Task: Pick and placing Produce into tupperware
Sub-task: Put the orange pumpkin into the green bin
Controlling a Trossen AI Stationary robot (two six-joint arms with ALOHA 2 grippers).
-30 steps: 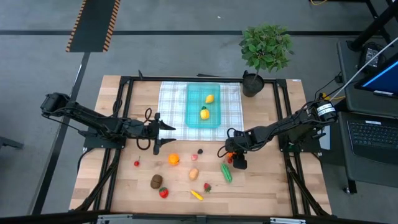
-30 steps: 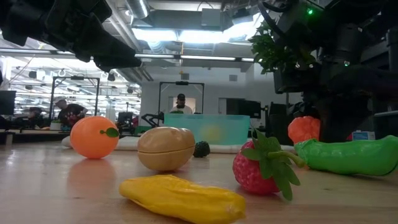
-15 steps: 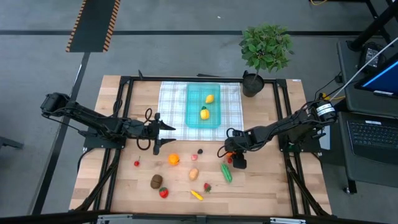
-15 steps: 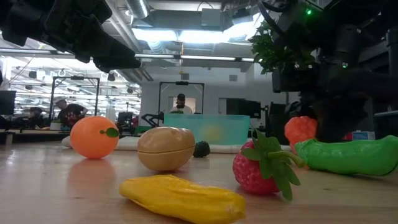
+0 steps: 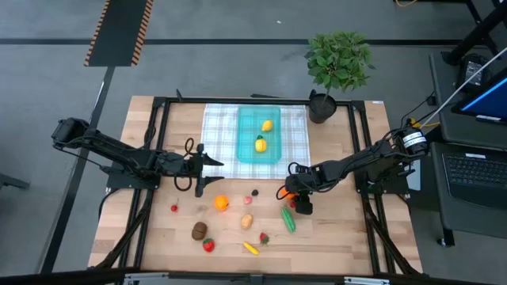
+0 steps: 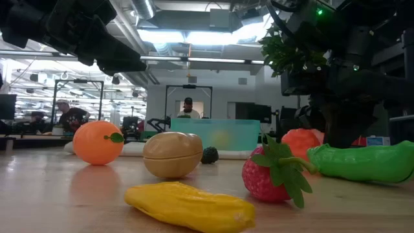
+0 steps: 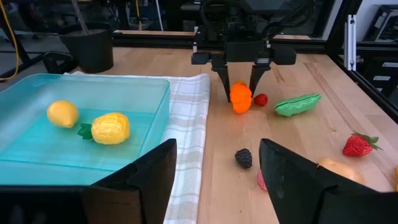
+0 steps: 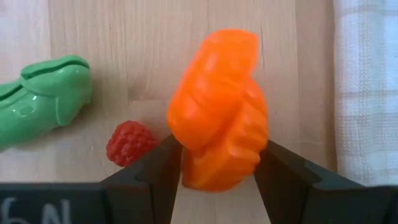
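Two yellow pieces already sit in the tupperware (image 5: pixel 259 134) at the table's far edge; the right gripper (image 8: pixel 217 163) pinches an orange fruit (image 8: pixel 219 109) just off the cloth, left gripper (image 5: pixel 207 164) spread and waiting; roughly ten pieces remain loose near the front edge

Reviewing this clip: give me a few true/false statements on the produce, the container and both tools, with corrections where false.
1. The right tool grips an orange ridged fruit. True.
2. The tupperware holds three pieces. False: two yellow pieces lie in it.
3. The left tool carries a strawberry. False: it is open and holds nothing, beside the checked cloth.
4. A green pod lies on the bare wood near the right tool. True.
5. The potted plant stands inside the tupperware. False: it stands beyond the cloth's corner.
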